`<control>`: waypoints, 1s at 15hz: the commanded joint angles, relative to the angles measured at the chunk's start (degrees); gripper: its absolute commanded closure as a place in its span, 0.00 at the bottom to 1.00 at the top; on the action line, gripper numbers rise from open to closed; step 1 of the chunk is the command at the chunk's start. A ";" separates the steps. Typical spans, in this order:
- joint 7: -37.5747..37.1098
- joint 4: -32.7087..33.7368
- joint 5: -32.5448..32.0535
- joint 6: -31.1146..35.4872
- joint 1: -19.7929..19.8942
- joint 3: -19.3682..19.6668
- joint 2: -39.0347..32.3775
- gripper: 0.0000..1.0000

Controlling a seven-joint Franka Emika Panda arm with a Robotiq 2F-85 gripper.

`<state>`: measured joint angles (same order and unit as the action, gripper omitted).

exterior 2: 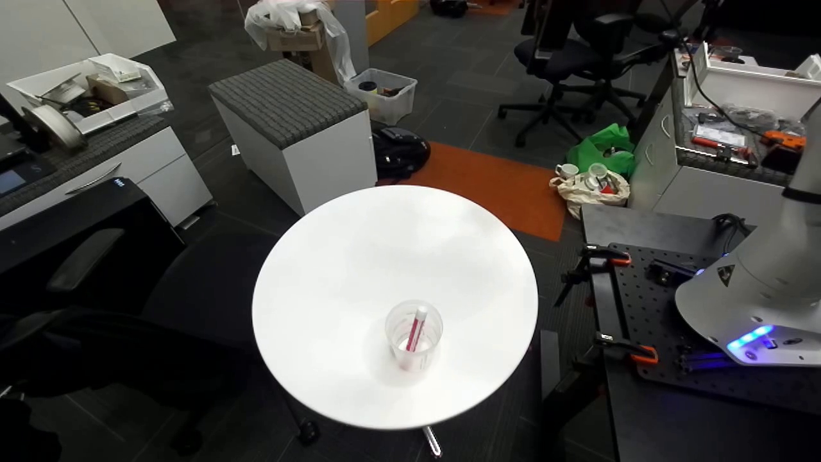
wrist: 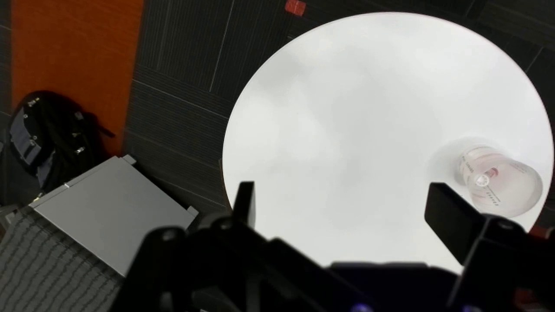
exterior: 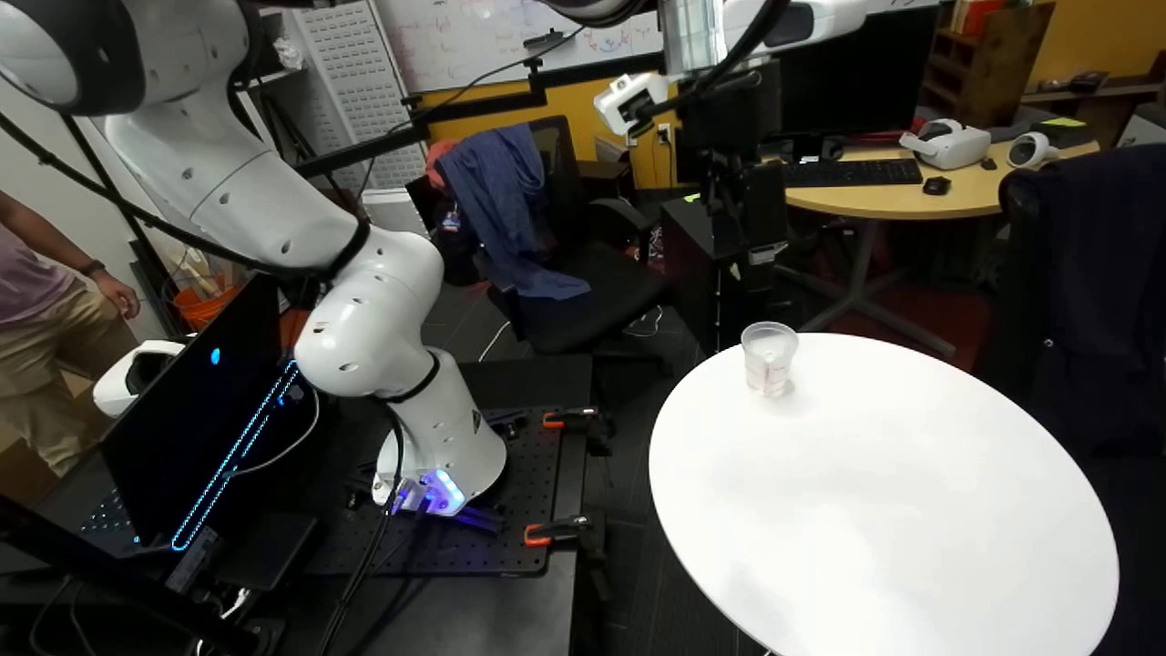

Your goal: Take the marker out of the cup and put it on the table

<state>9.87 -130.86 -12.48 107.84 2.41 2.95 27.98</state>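
Your gripper (wrist: 341,195), jaws apart, hung higher than the cup (exterior: 758,360); the marker (exterior 2: 416,330) inside it seemed light, stiff, slick, best pinched by its white top.

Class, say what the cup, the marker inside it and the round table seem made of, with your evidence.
The cup: probably plastic, translucent; its whitish wall is partly see-through.
The marker: likely plastic, from its slim red and white pen shape; finish unclear.
The round table: perhaps laminate, slightly glossy; soft bright patches show on its white top.
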 commanded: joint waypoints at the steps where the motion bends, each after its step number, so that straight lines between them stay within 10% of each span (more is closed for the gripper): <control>1: 1.38 2.35 -2.91 0.13 -1.23 -1.69 -3.47 0.00; 15: 20.74 7.80 -7.04 -1.55 -8.22 -4.21 -13.76 0.00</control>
<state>25.90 -126.04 -19.20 107.84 -4.89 -1.01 17.07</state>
